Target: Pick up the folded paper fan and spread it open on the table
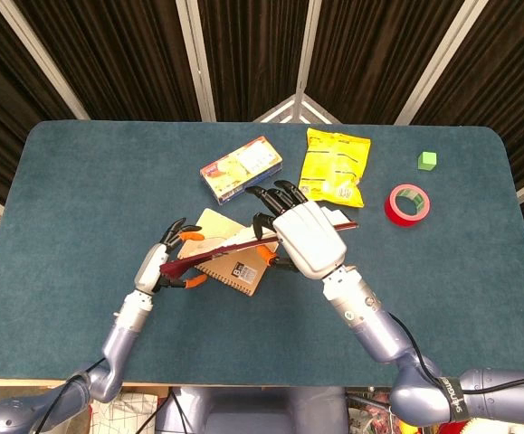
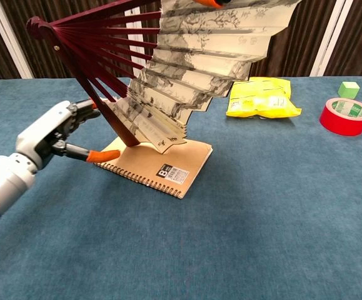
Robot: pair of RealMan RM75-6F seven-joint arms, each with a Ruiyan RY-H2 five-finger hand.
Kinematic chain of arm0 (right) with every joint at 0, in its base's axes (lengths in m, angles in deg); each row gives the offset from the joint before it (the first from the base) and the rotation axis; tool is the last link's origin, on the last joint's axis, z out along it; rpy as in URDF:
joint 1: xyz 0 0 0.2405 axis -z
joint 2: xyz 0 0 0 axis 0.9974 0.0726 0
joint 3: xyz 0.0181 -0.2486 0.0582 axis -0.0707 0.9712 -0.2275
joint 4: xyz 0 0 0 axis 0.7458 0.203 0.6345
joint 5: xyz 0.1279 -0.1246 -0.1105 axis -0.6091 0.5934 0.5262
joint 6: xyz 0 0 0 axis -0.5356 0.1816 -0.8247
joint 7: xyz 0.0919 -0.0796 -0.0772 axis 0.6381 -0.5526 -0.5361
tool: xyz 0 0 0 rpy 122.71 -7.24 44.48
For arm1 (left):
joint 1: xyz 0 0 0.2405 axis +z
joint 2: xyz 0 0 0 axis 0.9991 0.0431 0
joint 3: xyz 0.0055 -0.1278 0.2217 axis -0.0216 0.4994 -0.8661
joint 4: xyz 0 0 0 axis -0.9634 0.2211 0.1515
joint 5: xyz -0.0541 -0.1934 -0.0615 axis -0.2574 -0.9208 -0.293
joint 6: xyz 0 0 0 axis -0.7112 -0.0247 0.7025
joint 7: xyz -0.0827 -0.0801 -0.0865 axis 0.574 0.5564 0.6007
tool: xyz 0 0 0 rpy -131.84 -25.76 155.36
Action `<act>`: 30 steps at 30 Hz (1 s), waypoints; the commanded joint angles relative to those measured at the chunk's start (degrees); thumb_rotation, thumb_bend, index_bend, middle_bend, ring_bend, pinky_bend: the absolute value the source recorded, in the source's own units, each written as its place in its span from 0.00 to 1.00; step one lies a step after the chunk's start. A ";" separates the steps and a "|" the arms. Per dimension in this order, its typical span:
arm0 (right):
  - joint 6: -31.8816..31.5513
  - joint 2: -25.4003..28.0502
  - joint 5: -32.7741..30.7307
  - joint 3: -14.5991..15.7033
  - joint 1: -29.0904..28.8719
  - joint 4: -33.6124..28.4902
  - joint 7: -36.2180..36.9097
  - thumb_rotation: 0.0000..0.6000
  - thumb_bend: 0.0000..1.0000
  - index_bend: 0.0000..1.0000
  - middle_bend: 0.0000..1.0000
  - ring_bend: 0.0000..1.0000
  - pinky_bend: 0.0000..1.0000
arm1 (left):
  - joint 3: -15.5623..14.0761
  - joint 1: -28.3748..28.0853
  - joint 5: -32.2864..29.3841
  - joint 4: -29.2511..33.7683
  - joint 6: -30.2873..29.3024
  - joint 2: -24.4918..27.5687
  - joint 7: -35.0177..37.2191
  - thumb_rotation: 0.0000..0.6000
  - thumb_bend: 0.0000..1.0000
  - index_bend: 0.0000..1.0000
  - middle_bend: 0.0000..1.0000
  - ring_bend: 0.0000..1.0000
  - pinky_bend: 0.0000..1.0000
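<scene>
Blue felt table (image 1: pixel 80 172): fan (image 2: pixel 187 69) half spread, gripped by right hand (image 1: pixel 302 237); left hand (image 2: pixel 52 134) open-fingered beside lowest rib. Pinch that rib, pull apart gently, lay flat.

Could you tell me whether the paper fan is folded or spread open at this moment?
Spread open: in the chest view the paper fan shows its red ribs splayed and pleated paper unfolded, held on edge above the notebook by the right hand.

The left robot hand (image 1: pixel 157 268) and right robot hand (image 1: pixel 304 233) both have white shell backs, black fingers and orange fingertips (image 2: pixel 104 155). Their forearms are metallic blue-silver with rounded joints; a black cable runs along the right forearm, which carries small lettering.
</scene>
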 commanded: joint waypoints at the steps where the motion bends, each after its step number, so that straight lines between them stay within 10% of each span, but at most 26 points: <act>1: -0.11 0.20 -0.10 -0.03 0.06 -0.28 -0.01 1.00 0.47 0.92 0.20 0.25 0.17 | 0.64 -1.44 -0.50 -1.13 1.36 -1.88 -0.55 1.00 0.21 0.34 0.21 0.00 0.02; 16: -0.40 2.85 -0.10 0.07 1.15 -1.10 0.96 1.00 0.47 0.93 0.20 0.25 0.17 | 4.11 -4.71 -2.54 -5.72 0.34 -7.01 -7.18 1.00 0.38 0.67 0.52 0.04 0.04; 30: -0.56 4.48 -1.09 -0.03 2.44 1.88 3.66 1.00 0.47 0.93 0.20 0.25 0.17 | 4.46 -3.16 -0.82 -9.23 -9.30 -1.67 -8.71 1.00 0.39 0.70 0.53 0.06 0.04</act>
